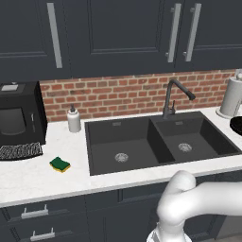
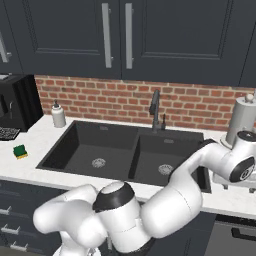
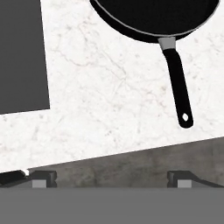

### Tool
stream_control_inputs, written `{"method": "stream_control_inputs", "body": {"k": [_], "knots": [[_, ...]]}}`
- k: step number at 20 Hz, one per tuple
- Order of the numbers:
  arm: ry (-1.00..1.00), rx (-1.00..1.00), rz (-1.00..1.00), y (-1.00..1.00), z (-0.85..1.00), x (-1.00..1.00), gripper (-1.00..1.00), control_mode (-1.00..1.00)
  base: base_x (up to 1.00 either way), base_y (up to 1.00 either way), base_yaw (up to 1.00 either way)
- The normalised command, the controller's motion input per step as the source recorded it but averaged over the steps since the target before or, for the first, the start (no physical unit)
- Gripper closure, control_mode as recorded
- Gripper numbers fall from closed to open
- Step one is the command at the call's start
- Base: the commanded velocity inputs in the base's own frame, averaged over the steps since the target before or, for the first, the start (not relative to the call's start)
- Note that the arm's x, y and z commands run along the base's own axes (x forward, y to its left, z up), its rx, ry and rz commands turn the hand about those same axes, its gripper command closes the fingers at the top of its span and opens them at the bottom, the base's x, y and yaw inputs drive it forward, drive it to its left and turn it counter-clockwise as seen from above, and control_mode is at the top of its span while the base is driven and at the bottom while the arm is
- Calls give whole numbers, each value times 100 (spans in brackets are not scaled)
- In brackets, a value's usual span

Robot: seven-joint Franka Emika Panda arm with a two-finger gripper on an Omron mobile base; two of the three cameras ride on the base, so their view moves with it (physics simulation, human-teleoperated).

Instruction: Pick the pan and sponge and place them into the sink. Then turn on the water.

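The black pan point(image 3: 157, 17) lies on the white counter in the hand view, its handle point(image 3: 177, 87) pointing toward my fingertips. A sliver of the pan point(image 1: 237, 125) shows at the right edge of the left base view. My gripper point(image 3: 111, 179) is open and empty, hovering above the counter's front edge, short of the handle's end. The green-and-yellow sponge point(image 1: 60, 164) rests on the counter left of the sink point(image 1: 142, 142), far from my hand; it appears as the sponge point(image 2: 20, 151) in the right base view. The dark faucet point(image 1: 172, 97) stands behind the sink point(image 2: 115, 155); no water runs.
A white soap dispenser point(image 1: 73, 119) stands at the sink's back left corner. A paper towel roll point(image 2: 241, 121) stands at the back right, near the pan. A black coffee machine point(image 1: 19, 116) occupies the far left counter. Dark cabinets hang overhead.
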Motion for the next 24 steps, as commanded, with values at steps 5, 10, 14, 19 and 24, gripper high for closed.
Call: {"method": "stream_control_inputs", "body": {"k": [5, 10, 14, 19, 24], "knots": [[0, 0, 2, -40, -14, 5, -100, -100, 0, 0, 0], [3, 0, 2, -37, -18, 6, -100, -100, 0, 0, 0], [5, 0, 2, -31, -18, 8, -100, -100, 0, 0, 0], [7, 0, 3, -25, -17, 11, -100, -100, 0, 0, 0], [7, 0, 8, -26, -20, 15, -100, -100, 0, 0, 0]]}}
